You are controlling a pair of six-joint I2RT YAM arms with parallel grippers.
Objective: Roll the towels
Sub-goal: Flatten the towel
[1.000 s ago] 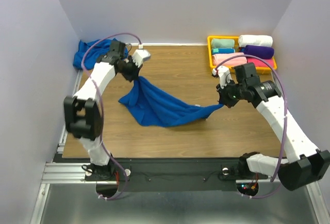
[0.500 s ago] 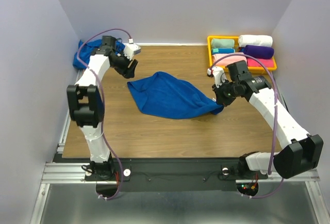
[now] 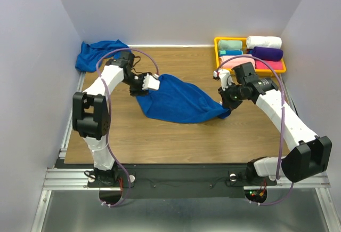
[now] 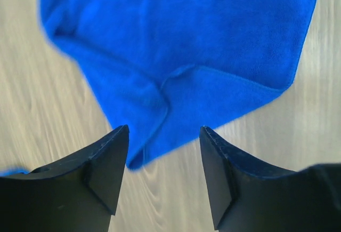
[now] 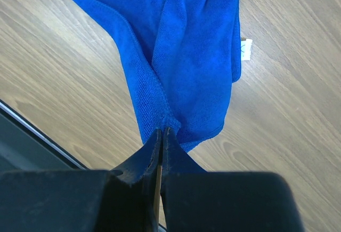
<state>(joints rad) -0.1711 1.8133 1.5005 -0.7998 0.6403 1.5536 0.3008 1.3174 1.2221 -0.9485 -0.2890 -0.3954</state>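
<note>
The royal-blue towel point(image 3: 178, 100) lies rumpled and half-folded in the middle of the counter point(image 3: 176, 141), stretching from about 9 o'clock to 3 o'clock between the two arms. A second blue towel point(image 3: 96, 53) sits in a heap in the far corner at about 10 o'clock, right beside the left arm. The right claw point(image 3: 226, 101) is pressed together on the towel's 3 o'clock corner, and its wrist camera shows the cloth gathered into a pinch right at the fingertips. The left claw point(image 3: 152, 84) hangs spread over the 9 o'clock end with nothing between its fingers point(image 4: 106, 162). A doubled-over flap of cloth lies just ahead of them. To my eye the job right now is getting the towel flat before any rolling starts. The left claw would do best to come down on that folded flap near its hem, taking one layer only. It should then draw away from the right claw so the cloth goes taut and square, without dragging it off the counter. At about 1 o'clock a yellow tray point(image 3: 216, 48) holds rolled white, purple, pink and teal towels. The only label I can spot is a small white tag point(image 5: 245, 49) on the towel's edge, its print too small to read.
</note>
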